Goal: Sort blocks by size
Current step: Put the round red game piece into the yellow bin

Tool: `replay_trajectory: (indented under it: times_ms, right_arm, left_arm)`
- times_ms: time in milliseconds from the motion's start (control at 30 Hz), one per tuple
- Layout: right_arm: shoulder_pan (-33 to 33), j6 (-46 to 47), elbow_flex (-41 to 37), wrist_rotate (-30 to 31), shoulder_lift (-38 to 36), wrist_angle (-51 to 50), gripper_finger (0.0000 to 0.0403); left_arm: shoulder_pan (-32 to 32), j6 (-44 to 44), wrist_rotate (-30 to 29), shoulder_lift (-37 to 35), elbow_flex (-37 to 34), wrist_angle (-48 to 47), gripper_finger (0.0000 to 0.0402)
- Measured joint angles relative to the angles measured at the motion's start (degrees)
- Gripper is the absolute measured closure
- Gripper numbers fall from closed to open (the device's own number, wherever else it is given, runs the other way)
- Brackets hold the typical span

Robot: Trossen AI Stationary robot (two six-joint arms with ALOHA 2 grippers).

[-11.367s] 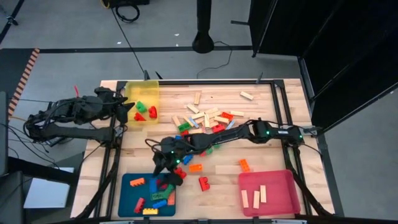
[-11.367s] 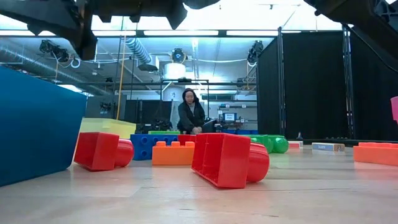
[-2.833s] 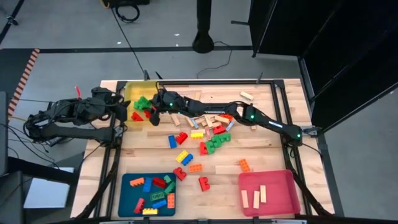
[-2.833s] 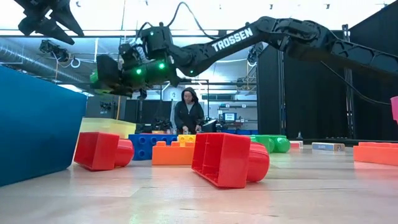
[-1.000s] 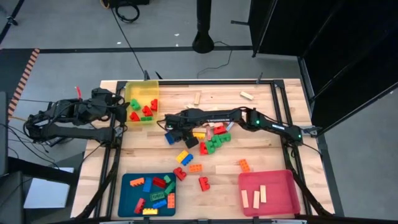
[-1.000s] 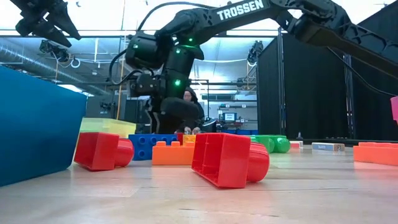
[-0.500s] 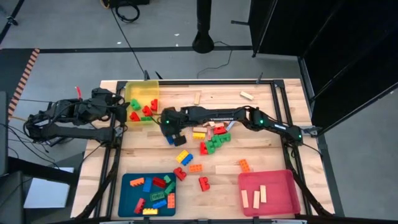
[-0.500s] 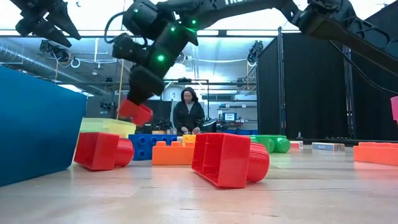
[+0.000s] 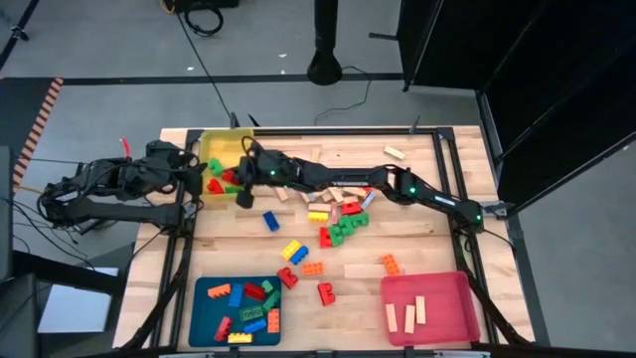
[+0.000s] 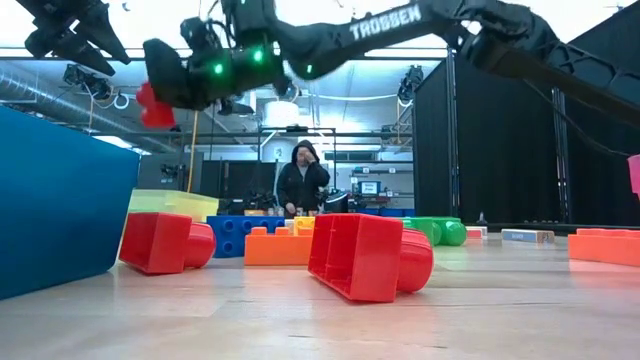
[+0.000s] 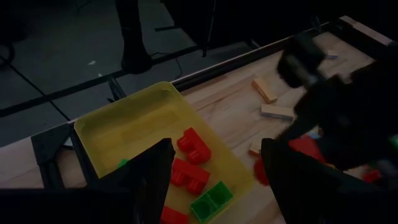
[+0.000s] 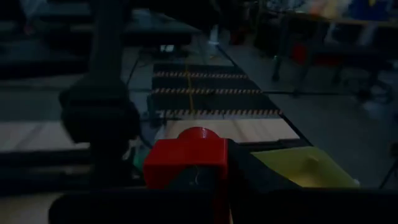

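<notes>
Blocks are being divided among three trays, and the layout shows the logic. At the far left, the left gripper (image 9: 184, 164) waits off the table's edge beside the yellow flat plastic tray (image 9: 212, 142), its fingers (image 11: 149, 171) spread and holding nothing; it looks parked there to leave the tray free for the other arm.

That yellow tray already holds small red and green studded plastic bricks (image 11: 193, 176), so it seems to be the place for the smallest size. The right gripper (image 9: 241, 179) reaches across from the right side to the tray's near right edge, its fingers pressed together on a small red studded brick (image 12: 186, 157), carried high above the table in the low view (image 10: 154, 105). My reading is that the brick is held up there so it clears the tray wall before being let go among its like.

Toward the near left, the blue flat tray (image 9: 204, 288) collects longer mixed-colour bricks. In the middle of the table the unsorted blocks (image 9: 338, 224) lie loose: red, green, blue, yellow and orange bricks, with pale plain wooden bars (image 9: 395, 153) toward the far side. At the near right, the pink flat tray (image 9: 460, 288) holds only wooden bars, so those go there.

Much of the pile remains unsorted.
</notes>
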Motion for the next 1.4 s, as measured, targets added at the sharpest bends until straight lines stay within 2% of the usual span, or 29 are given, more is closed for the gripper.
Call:
replay_trajectory:
  times_ms: [167, 533, 767, 967, 1033, 1067, 1167, 1200, 1267, 1333, 1400]
  right_arm:
    - [-1.6, 4.9, -0.1, 1.2, 3.3, 3.5, 0.0372]
    - [-2.9, 5.9, 0.0, 1.1, 4.8, 6.6, 0.0237]
    - [-3.5, 7.4, 0.0, 1.2, 4.9, 6.8, 0.0193]
    - [-4.0, 13.4, 0.0, 1.3, 4.9, 6.5, 0.0154]
    - [-4.0, 17.1, 0.0, 4.0, 4.9, 7.5, 0.0140]
    - [-4.0, 19.2, 0.0, 5.4, 4.9, 8.5, 0.0135]
    - [-4.0, 15.3, 0.2, 5.4, 4.5, 7.0, 0.0128]
    - [-4.1, 17.7, 0.2, 6.5, 4.3, 7.0, 0.0128]
    - [-4.2, 20.2, 0.1, 3.2, 4.3, 6.7, 0.0130]
    - [-4.3, 18.4, 0.1, -1.0, 4.1, 4.6, 0.0134]
    - [-4.3, 19.0, 0.1, -1.6, 3.7, 4.3, 0.0138]
  left_arm:
    - [0.0, 0.0, -0.4, 0.0, 0.0, 0.0, 0.0149]
    - [0.0, 0.0, -0.6, 0.0, 0.0, 0.0, 0.0149]
    - [0.0, 0.0, -0.6, 0.0, 0.0, 0.0, 0.0149]
    - [0.0, 0.0, -0.6, 0.0, 0.0, 0.0, 0.0149]
    - [0.0, 0.0, -0.6, 0.0, 0.0, 0.0, 0.0149]
    - [0.0, 0.0, -0.6, 0.0, 0.0, 0.0, 0.0149]
    - [0.0, 0.0, -0.6, 0.0, 0.0, 0.0, 0.0149]
    - [0.0, -0.2, -0.6, 0.0, 0.0, 0.0, 0.0149]
    - [0.0, -1.2, -0.6, 0.0, 0.0, 0.4, 0.0149]
    - [0.0, -1.2, -0.7, 0.5, -0.2, 1.2, 0.0149]
    - [0.0, 0.2, -2.6, 1.2, -1.7, 3.3, 0.0149]
